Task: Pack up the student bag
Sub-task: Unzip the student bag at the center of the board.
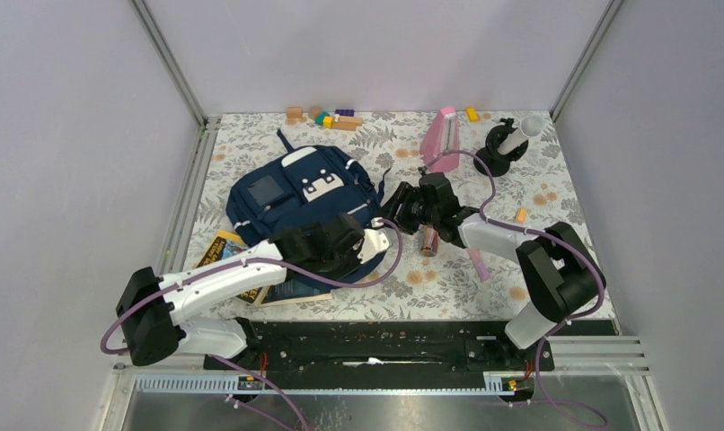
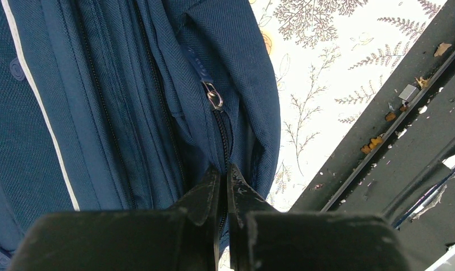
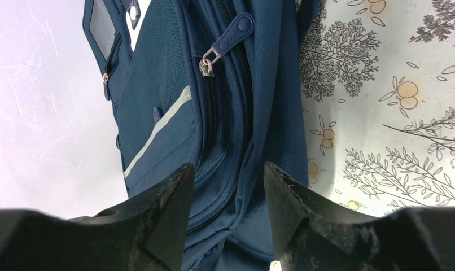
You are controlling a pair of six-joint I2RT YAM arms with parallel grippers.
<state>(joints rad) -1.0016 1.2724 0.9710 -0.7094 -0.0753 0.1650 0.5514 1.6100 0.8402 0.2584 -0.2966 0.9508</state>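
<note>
The student bag [image 1: 291,193], navy with thin white stripes and a white patch, lies flat on the floral table left of centre. My left gripper [image 1: 366,241] is at the bag's near right edge. In the left wrist view its jaws [image 2: 223,169] are shut on the bag's fabric [image 2: 129,101] along a zip line, just below a metal zip slider [image 2: 214,96]. My right gripper [image 1: 401,212] is at the bag's right side. In the right wrist view its fingers [image 3: 228,169] stand apart, with folds of the bag [image 3: 242,141] between them. A blue zip pull [image 3: 235,30] hangs further up.
Books [image 1: 222,248] lie under my left arm beside the bag. A brown marker [image 1: 430,242] and a pink pen [image 1: 478,263] lie near my right arm. At the back are wooden blocks [image 1: 327,117], a pink case [image 1: 441,139] and a black stand [image 1: 504,148].
</note>
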